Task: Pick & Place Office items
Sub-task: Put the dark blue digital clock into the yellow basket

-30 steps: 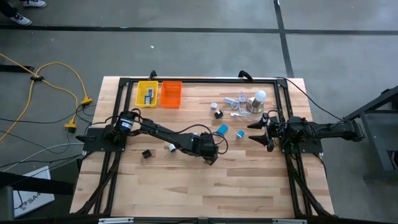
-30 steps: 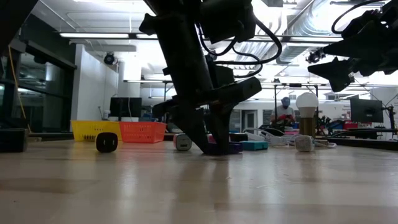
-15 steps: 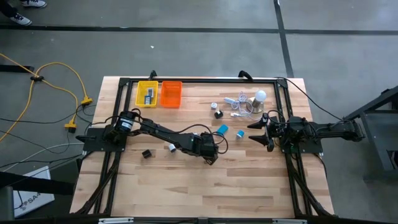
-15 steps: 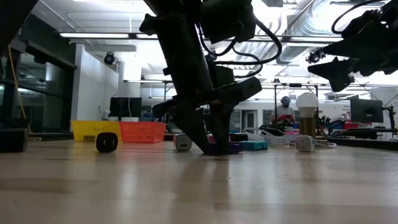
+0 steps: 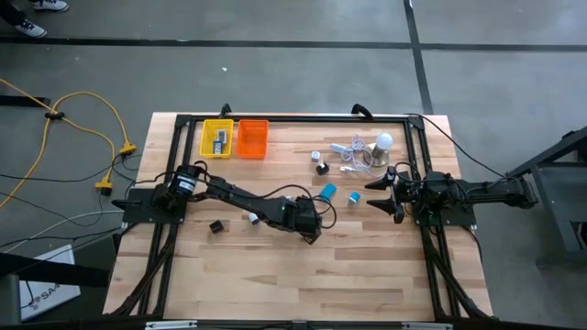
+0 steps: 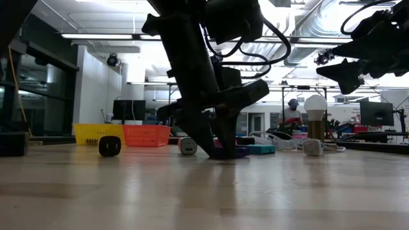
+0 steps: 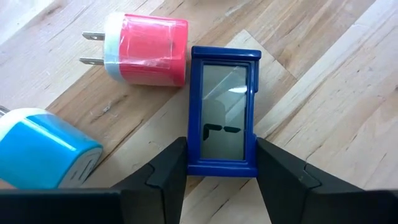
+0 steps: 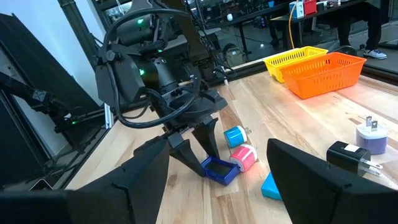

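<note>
The blue case [image 7: 223, 112] lay flat on the table [image 5: 367, 266], beside a pink plug [image 7: 145, 50]. The left gripper [image 7: 221, 167] stayed clamped on it; nothing had shifted, so lifting had not begun. The right gripper [image 5: 378, 192] waited, fingers apart.

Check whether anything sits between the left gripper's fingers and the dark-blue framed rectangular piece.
Nothing visible does. The left gripper has a finger on each long side of the dark-blue framed rectangular piece; the pink wall plug lies just beyond it, clear of the fingers.
</note>
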Robot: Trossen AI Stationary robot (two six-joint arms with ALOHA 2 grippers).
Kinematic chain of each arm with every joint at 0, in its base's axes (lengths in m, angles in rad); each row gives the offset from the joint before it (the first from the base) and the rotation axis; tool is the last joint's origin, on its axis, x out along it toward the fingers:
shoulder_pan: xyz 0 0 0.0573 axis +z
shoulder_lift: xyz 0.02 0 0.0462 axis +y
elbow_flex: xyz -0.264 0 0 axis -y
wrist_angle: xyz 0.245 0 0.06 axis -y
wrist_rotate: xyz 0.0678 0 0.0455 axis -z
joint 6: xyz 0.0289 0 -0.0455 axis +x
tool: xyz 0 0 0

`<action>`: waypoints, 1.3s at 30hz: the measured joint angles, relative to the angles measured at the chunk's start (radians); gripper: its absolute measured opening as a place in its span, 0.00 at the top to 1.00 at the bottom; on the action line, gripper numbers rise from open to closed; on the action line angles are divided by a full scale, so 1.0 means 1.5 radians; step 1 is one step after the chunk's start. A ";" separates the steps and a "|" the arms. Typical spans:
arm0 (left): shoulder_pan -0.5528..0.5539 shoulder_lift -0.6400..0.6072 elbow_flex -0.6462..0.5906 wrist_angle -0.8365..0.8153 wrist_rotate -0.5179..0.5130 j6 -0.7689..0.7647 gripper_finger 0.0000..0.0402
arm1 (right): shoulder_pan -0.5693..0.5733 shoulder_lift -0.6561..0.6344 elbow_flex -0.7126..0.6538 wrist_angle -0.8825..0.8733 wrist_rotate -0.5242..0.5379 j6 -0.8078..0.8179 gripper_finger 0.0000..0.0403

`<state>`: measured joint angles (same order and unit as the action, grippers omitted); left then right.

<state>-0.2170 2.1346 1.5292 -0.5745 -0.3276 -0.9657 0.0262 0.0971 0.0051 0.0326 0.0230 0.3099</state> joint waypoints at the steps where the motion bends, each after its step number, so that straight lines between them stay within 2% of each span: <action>1: -0.002 0.000 0.000 0.001 -0.002 0.000 0.61 | 0.000 0.000 0.000 0.000 0.000 0.000 0.36; 13: -0.023 -0.025 -0.001 -0.010 0.017 0.003 0.61 | 0.000 0.000 0.000 0.000 0.000 0.000 0.36; 19: -0.028 -0.047 0.000 -0.036 0.002 0.005 0.61 | 0.000 0.000 0.000 0.000 0.000 0.000 0.36; 26: -0.028 -0.087 0.000 -0.100 -0.016 0.003 0.61 | 0.000 0.000 0.000 0.000 0.000 0.000 0.36; 39: -0.019 -0.207 0.001 -0.318 -0.028 -0.112 0.61 | 0.000 0.000 0.000 0.000 0.000 0.000 0.36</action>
<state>-0.2462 1.8237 1.5311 -1.0509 -0.3691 -1.1341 0.0263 0.0975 0.0053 0.0326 0.0227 0.3099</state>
